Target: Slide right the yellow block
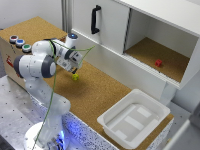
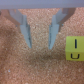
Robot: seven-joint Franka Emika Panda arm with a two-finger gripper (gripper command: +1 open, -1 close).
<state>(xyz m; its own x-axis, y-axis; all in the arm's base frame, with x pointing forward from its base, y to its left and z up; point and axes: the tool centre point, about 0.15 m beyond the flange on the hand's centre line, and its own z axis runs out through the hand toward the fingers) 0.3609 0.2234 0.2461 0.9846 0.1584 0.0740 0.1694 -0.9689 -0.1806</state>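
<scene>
Buttons: three round buttons (image 1: 19, 43), blue, a second bluish one and green, sit on a box at the exterior view's far left, on the bench.
Arm: the white Franka arm (image 1: 36, 67) rises from its base at the lower left of the exterior view and reaches over the cork surface.
Hand: the hand (image 1: 75, 65) points down at the bench; in the wrist view (image 2: 41, 44) its two fingers stand spread with bare cork between them, so it is released and grasps nothing.
Yellow block: the yellow block (image 1: 75, 76) lies on the bench just below the hand in the exterior view; in the wrist view (image 2: 74, 50) it sits outside the fingers, beside one of them, and it does not touch that finger.
Bench: the bench (image 1: 100, 92) has a cork top that runs from the buttons toward the exterior view's right.
Cabinet: a white cabinet (image 1: 107, 22) with a black handle (image 1: 94, 19) stands behind the bench; its right compartment is open.
Tray: a white plastic tray (image 1: 134, 119) rests on the bench near its right end.
Red block: a small red block (image 1: 158, 63) lies on the cork floor of the open compartment, well apart from the yellow block.
</scene>
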